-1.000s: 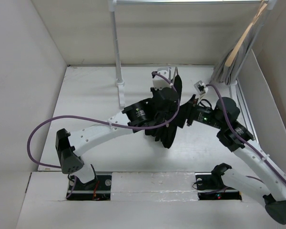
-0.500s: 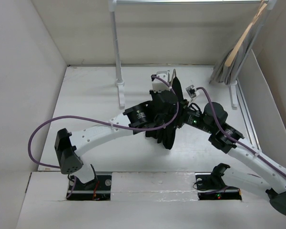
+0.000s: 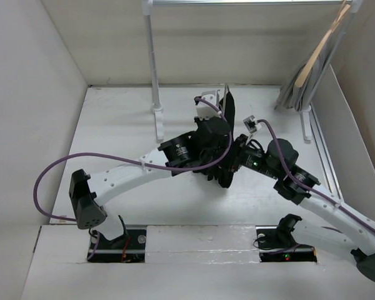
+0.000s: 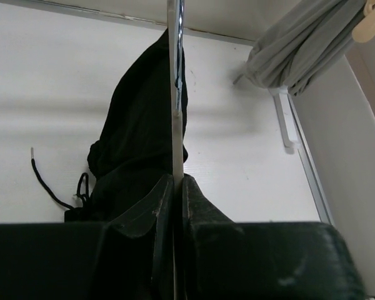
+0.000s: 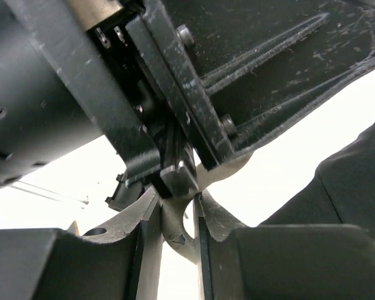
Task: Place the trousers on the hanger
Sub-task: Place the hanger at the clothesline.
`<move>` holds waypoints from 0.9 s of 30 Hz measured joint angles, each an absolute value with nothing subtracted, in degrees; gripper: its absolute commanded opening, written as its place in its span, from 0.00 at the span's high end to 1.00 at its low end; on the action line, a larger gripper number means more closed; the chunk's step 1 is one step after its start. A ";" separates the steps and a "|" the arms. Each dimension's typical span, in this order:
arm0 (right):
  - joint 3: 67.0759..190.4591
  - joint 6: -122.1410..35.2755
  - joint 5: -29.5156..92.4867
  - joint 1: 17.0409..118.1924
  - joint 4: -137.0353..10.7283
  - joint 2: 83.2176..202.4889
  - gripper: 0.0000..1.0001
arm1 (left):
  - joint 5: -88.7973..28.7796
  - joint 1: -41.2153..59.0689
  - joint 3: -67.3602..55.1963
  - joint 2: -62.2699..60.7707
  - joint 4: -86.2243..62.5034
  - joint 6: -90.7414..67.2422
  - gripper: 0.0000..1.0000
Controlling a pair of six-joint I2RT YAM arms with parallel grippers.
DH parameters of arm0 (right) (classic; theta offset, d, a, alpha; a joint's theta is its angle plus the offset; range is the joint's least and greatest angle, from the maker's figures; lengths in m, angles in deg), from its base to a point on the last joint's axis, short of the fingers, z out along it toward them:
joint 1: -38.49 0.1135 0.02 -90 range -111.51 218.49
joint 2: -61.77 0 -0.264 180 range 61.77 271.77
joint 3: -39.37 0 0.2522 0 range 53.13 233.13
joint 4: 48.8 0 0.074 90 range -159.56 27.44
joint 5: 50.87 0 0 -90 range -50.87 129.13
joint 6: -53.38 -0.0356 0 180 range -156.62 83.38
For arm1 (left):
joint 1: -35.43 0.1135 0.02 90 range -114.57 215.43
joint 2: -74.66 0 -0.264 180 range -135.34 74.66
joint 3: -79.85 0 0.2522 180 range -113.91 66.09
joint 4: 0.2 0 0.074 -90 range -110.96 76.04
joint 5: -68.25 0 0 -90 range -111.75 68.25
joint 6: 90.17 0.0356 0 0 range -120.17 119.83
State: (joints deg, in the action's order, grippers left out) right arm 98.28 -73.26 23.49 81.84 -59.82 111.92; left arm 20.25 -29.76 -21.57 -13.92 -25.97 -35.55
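White bench (image 3: pixel 112 125), mid-frame: left fingers (image 4: pixel 140 215) clenched on thin pale wooden hanger (image 4: pixel 175 94) with black fabric trousers (image 4: pixel 144 137); right fingers (image 5: pixel 222 219) newly closing in, hold unclear.

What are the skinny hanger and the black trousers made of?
The hanger looks like thin pale wood: it is straight and stiff, with a shiny metal hook near the top. The trousers look like soft, matte black cloth, because they droop in loose folds. I cannot tell exactly which cloth.

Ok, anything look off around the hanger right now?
The trousers sit bunched mostly to one side of the hanger pinched by the left gripper, and their drawstring dangles loose above the table.
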 measured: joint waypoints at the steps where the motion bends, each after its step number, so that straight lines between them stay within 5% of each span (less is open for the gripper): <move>1: 98.28 -72.80 23.99 82.04 -60.34 111.25 1.00 | 19.97 -29.83 -21.57 -13.72 -25.89 -35.61 0.88; 2: 98.28 -72.50 24.21 82.11 -60.69 110.72 1.00 | 19.55 -29.85 -21.57 -13.50 -25.80 -35.63 0.66; 4: 98.28 -72.04 24.76 81.60 -61.48 109.69 1.00 | 18.90 -30.05 -21.57 -12.85 -25.58 -35.79 0.42; 8: 98.32 -71.36 24.47 78.85 -62.28 109.56 1.00 | 16.62 -30.16 -22.20 -9.90 -25.06 -36.24 0.33; 27: 121.43 -72.74 7.90 56.25 -55.12 125.67 1.00 | 12.43 -28.19 -27.71 5.05 -26.00 -34.69 0.33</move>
